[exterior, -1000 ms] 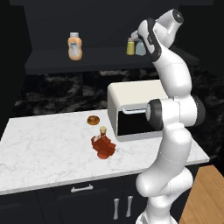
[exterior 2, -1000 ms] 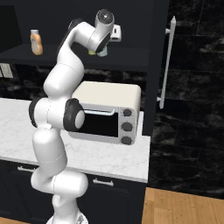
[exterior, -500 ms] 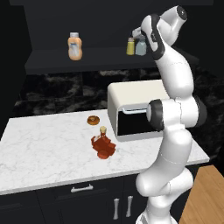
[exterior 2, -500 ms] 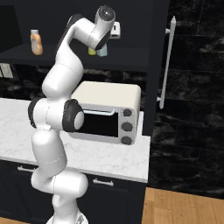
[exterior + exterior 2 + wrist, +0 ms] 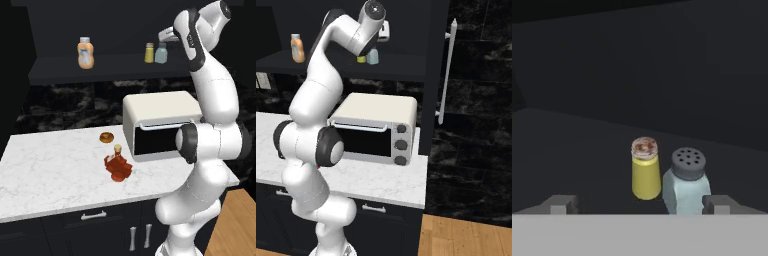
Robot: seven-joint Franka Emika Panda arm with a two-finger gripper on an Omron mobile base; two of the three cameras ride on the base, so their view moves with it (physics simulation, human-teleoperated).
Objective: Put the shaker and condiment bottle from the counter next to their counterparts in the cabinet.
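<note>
Grey-blue translucent shaker [image 5: 684,187] stands beside the small yellow shaker [image 5: 645,170] on our dark cabinet shelf [image 5: 100,67]; our fingers [image 5: 559,205] spread wide, holding nothing.

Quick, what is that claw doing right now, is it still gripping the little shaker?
Gripper: open, holding nothing; the grey-blue shaker stands free on the cabinet shelf beside the yellow shaker.
</note>
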